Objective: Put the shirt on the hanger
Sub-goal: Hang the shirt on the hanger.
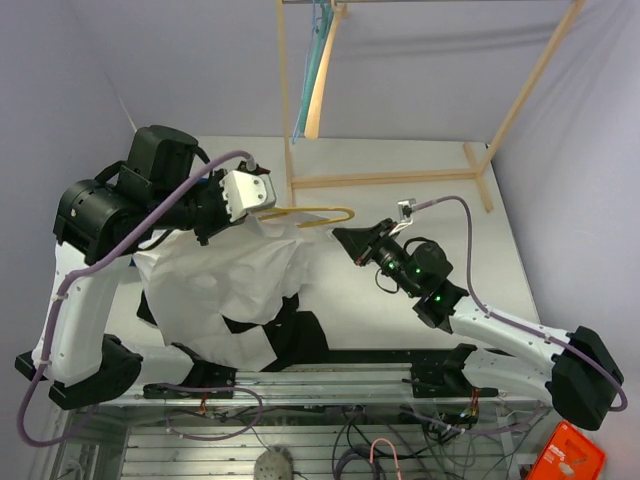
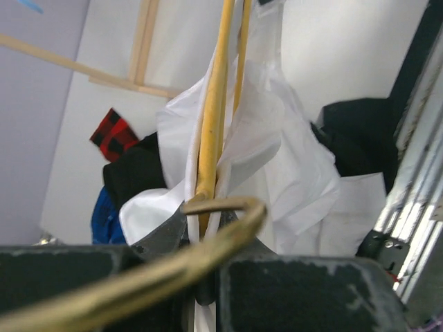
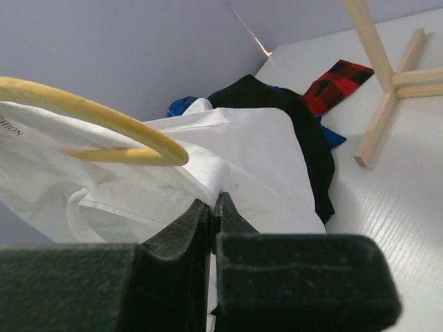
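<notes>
My left gripper (image 1: 266, 206) holds the thin yellow hanger (image 1: 320, 214) up above the table. In the left wrist view its jaws (image 2: 204, 209) are shut on the hanger's bar (image 2: 211, 117), with white fabric pinched alongside it. The white shirt (image 1: 220, 285) drapes from the hanger down to the table. My right gripper (image 1: 340, 236) sits at the hanger's right end. In the right wrist view it (image 3: 213, 201) is shut on a fold of the shirt (image 3: 235, 152), just below the hanger's rounded end (image 3: 149, 151).
A wooden rack (image 1: 385, 178) stands at the back, with a teal hanger (image 1: 318, 50) hanging on it. A black garment (image 1: 292, 335) lies under the shirt near the front edge. Red plaid cloth (image 3: 339, 77) and blue cloth (image 2: 104, 218) lie beside the black garment.
</notes>
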Motion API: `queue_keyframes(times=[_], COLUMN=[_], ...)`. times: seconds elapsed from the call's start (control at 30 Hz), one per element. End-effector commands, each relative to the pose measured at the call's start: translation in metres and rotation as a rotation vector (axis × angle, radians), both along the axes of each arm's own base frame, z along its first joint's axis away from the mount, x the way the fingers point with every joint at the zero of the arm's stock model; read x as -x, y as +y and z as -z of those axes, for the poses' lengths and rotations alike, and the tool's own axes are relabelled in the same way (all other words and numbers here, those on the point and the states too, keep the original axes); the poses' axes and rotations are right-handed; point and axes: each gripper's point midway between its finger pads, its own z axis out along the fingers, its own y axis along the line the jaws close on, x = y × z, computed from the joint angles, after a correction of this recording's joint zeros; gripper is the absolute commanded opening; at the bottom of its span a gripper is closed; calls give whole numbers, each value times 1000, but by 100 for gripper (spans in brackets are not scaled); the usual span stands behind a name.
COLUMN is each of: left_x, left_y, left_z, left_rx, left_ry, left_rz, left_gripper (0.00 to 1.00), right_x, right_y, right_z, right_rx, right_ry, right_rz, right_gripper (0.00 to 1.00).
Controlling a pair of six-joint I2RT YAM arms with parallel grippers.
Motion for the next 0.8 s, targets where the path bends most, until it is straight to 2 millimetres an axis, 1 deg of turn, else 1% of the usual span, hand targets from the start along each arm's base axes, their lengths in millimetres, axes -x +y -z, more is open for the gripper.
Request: queue_keyframes(times=[0.0, 0.1, 0.17, 0.2, 0.23, 0.3, 0.4, 0.5, 0.57, 0.63, 0.7, 0.77], left_x=[-20, -19, -15, -12, -9, -5, -3, -12, -19, -29, -38, -45], left_y=[51, 60, 61, 59, 58, 55, 54, 67, 79, 94, 102, 107], left_z=[-10, -13, -4, 7, 11, 27, 37, 40, 44, 46, 41, 29], left_rx=[-184, -210, -220, -230, -228, -236, -251, -332, -412, -504, -541, -539], left_ry=[-185, -218, -197, -168, -157, -108, -85, -114, -135, -154, -196, -259], left_rz=[-154, -169, -155, -141, -130, -105, -88, -120, -146, -202, -251, -292], left_gripper=[7, 7, 7, 7, 7, 7, 7, 7, 7, 7, 7, 7], right_x=[-20, -25, -27, -29, -31, -37, -49, -59, -65, -68, -67, -67], right_y=[-26, -35, -39, -42, -44, -49, -58, -65, -69, -68, -65, -62], right_z=[21, 25, 25, 24, 23, 20, 15, 13, 15, 16, 17, 20], right_rx=[145, 166, 176, 179, 182, 196, 215, 228, 243, 249, 250, 254], right_ry=[46, 58, 63, 63, 63, 59, 70, 77, 100, 104, 103, 108], right_rz=[169, 218, 241, 256, 270, 297, 338, 361, 374, 362, 348, 332], right_gripper=[0, 0, 0, 0, 0, 0, 0, 0, 0, 0, 0, 0])
